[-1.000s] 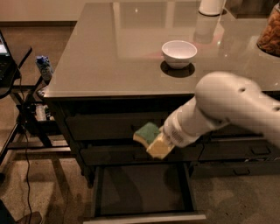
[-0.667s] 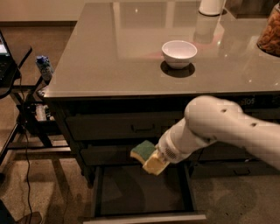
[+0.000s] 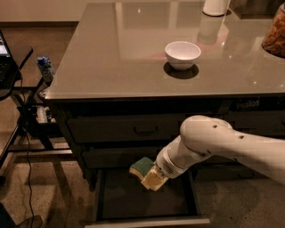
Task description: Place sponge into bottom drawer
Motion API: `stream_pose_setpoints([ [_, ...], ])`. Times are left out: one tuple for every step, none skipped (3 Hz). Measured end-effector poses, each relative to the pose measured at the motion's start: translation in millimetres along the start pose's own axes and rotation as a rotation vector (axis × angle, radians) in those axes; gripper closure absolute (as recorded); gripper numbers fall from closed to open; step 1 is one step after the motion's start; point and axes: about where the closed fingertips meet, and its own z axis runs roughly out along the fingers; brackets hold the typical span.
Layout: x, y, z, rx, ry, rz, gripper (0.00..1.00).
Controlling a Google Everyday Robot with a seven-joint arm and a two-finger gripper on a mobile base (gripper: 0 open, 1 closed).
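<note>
The sponge (image 3: pixel 143 165), green scouring side up over yellow foam, is held in the air over the back of the open bottom drawer (image 3: pixel 126 201), and it is tilted. It is gripped at its right end by the gripper (image 3: pixel 154 179), which is closed on the yellow foam and in plain view. The drawer is pulled well out, and its flat dark interior is seen below the sponge.

The white arm (image 3: pixel 218 143) is reached in from the right edge, angled down and to the left across the cabinet front, with its rounded wrist just above the drawer. Two shut drawers are stacked above, the upper one with a rectangular handle (image 3: pixel 146 130).

A glossy grey countertop (image 3: pixel 120 53) is set over the cabinet. A white bowl (image 3: pixel 182 54) is placed on it, with a white container (image 3: pixel 216 6) at the back and a jar (image 3: pixel 275 32) at the right edge. A small bottle (image 3: pixel 45 68) is seen on a side stand to the left, above a speckled floor (image 3: pixel 49 191).
</note>
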Motion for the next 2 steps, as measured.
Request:
stream_pose_setpoints([
  [8.6, -7.7, 38.1, -0.029, -0.031, 0.049, 1.00],
  [19.6, -27.8, 98.0, -0.032, -0.074, 0.121, 1.00],
])
